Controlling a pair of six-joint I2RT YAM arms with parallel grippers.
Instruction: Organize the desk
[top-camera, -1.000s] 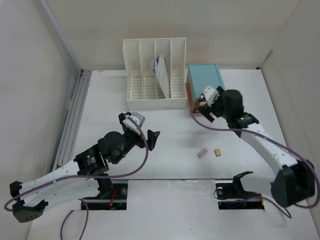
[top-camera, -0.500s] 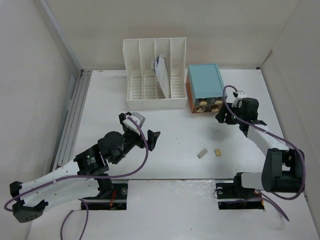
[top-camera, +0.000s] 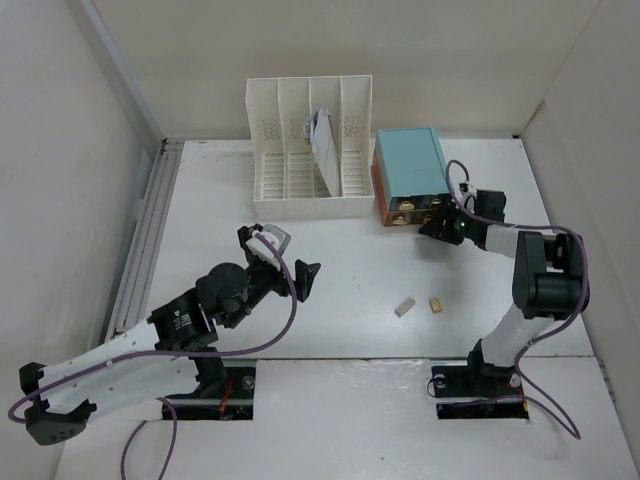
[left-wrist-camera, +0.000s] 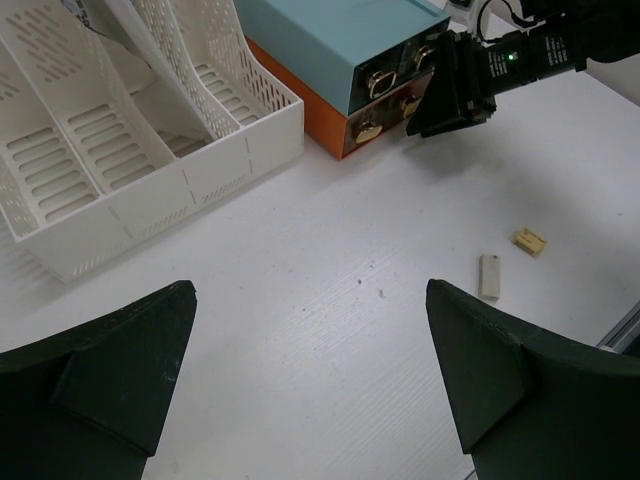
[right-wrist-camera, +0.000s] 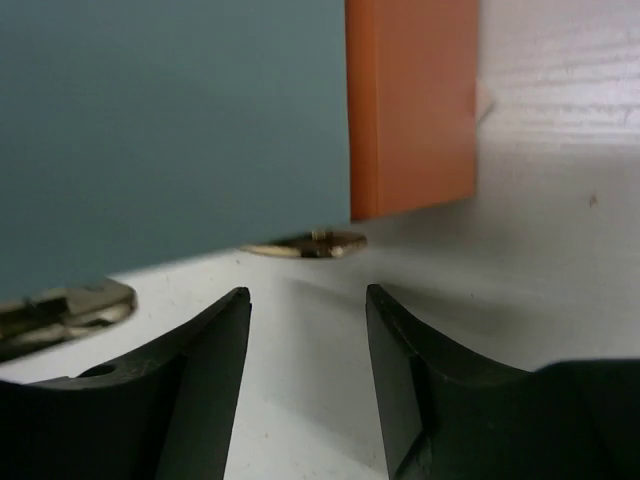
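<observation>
I'm hovering the left gripper (left-wrist-camera: 310, 385), fingers spread wide, over the white desk (top-camera: 350, 255) well to the left of two loose blocks (top-camera: 404, 307), keeping it idle. Farther back, I'm aligning the right gripper (right-wrist-camera: 305, 300), fingers apart on nothing, with a brass pull (right-wrist-camera: 310, 243) on the teal drawer box (top-camera: 410, 160).

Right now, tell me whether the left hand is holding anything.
No, the left hand is open, its fingers wide apart above the desk with nothing between them.

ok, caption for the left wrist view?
Open left end effector over the desk; right end effector at the drawer box.
</observation>
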